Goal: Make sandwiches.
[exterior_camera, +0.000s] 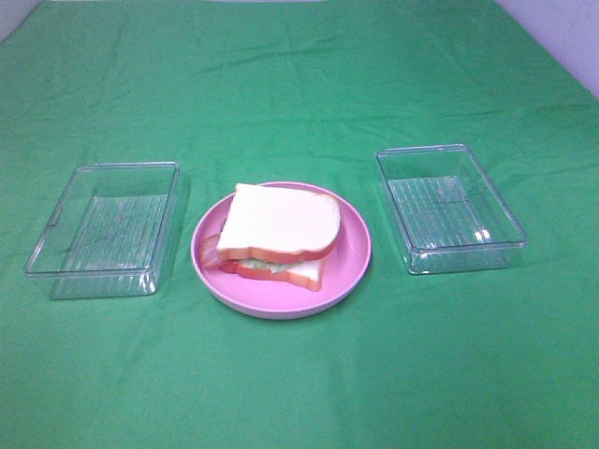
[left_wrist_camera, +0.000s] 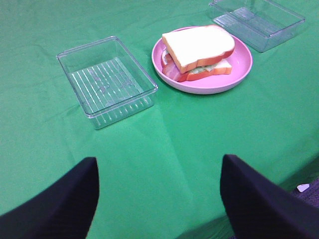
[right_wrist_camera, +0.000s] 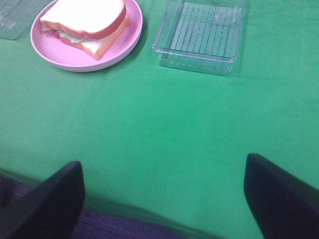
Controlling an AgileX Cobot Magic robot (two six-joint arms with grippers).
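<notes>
A stacked toy sandwich [exterior_camera: 279, 236] [left_wrist_camera: 200, 53] [right_wrist_camera: 85, 25] rests on the round pink plate [exterior_camera: 351, 262] [left_wrist_camera: 239, 69] [right_wrist_camera: 55, 55] in the middle of the green cloth. Its top white slice with orange-brown crust sits askew over the lower slice, with green lettuce and reddish bacon peeking out between them. My left gripper [left_wrist_camera: 159, 194] is open over the cloth near the table's front edge, well short of the plate. My right gripper [right_wrist_camera: 162, 194] is also open at the front edge, holding nothing. Neither gripper shows in the exterior high view.
An empty clear plastic tray [exterior_camera: 105, 229] [left_wrist_camera: 107, 79] sits left of the plate, and another empty tray [exterior_camera: 447, 208] [right_wrist_camera: 199, 34] [left_wrist_camera: 256, 20] sits right of it. The green cloth's front edge [right_wrist_camera: 129, 211] drops to dark floor.
</notes>
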